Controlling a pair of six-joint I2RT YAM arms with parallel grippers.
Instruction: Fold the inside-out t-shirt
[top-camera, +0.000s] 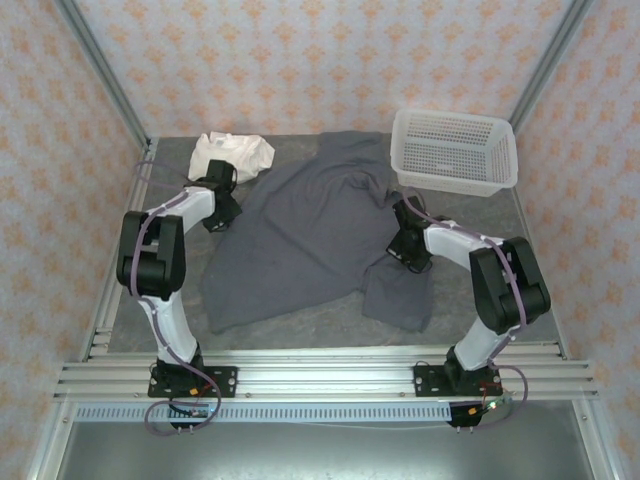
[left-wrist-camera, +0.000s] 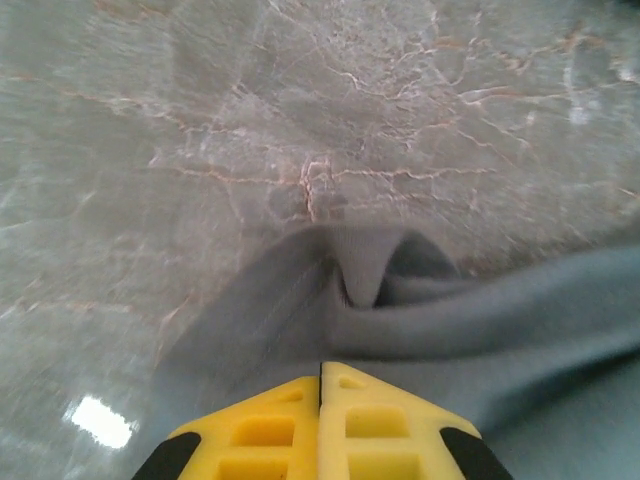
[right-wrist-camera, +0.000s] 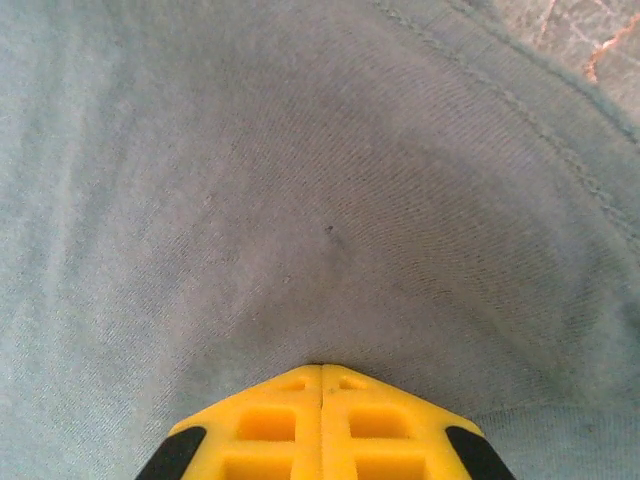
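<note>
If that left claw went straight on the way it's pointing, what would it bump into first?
The grey t-shirt: the left gripper is shut with a raised fold of it right at its tips. Past that fold lies the marble table top, probably close.

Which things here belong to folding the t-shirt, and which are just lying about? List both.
Job: t-shirt, left gripper, right gripper, both pinching it.
Lying about: white garment, basket.

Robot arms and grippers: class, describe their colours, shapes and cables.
The left arm and right arm have black joint housings joined by white links; a purplish cable loops along each. The left gripper and right gripper end in yellow fingers with square recesses and black sides.
</note>
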